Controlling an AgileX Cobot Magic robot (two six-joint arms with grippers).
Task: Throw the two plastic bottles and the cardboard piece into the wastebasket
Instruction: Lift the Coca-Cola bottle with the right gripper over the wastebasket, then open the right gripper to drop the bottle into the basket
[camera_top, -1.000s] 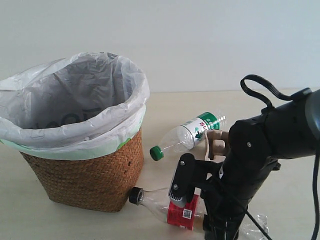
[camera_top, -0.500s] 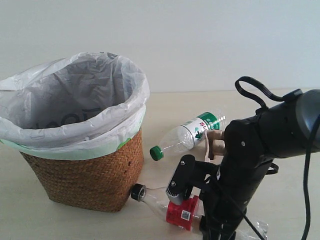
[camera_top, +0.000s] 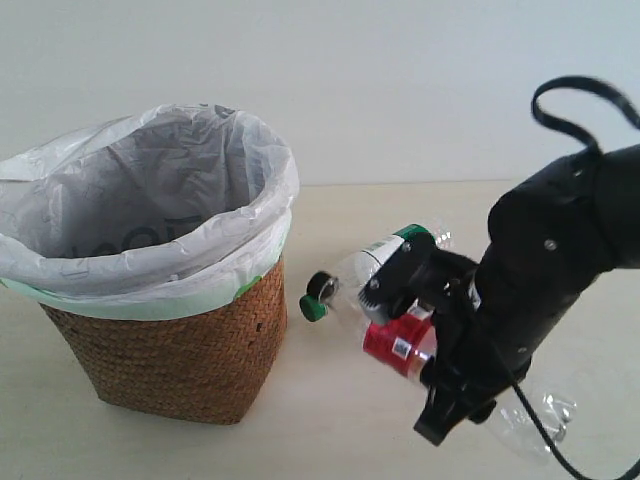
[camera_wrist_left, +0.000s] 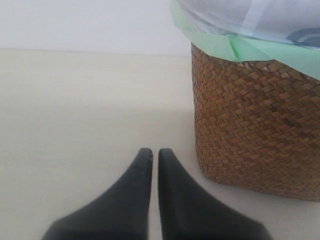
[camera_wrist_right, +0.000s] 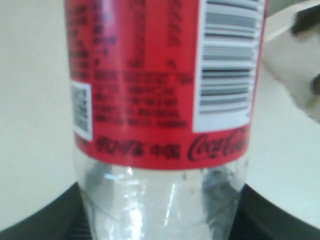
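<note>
Clamping the red-label bottle (camera_top: 395, 348) in the right gripper (camera_top: 422, 338), lower right; may slip short of the basket (camera_top: 170, 365) if plastic buckles.

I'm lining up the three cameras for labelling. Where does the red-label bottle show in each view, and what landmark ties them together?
Exterior view: the red-label bottle is right of centre, low, its black cap pointing toward the wastebasket.
Left wrist view: not in it.
Right wrist view: it fills the middle, label and barcode close up.
Shared landmark: the wastebasket links the exterior and left wrist views; the beige tabletop shows in all three.
</note>
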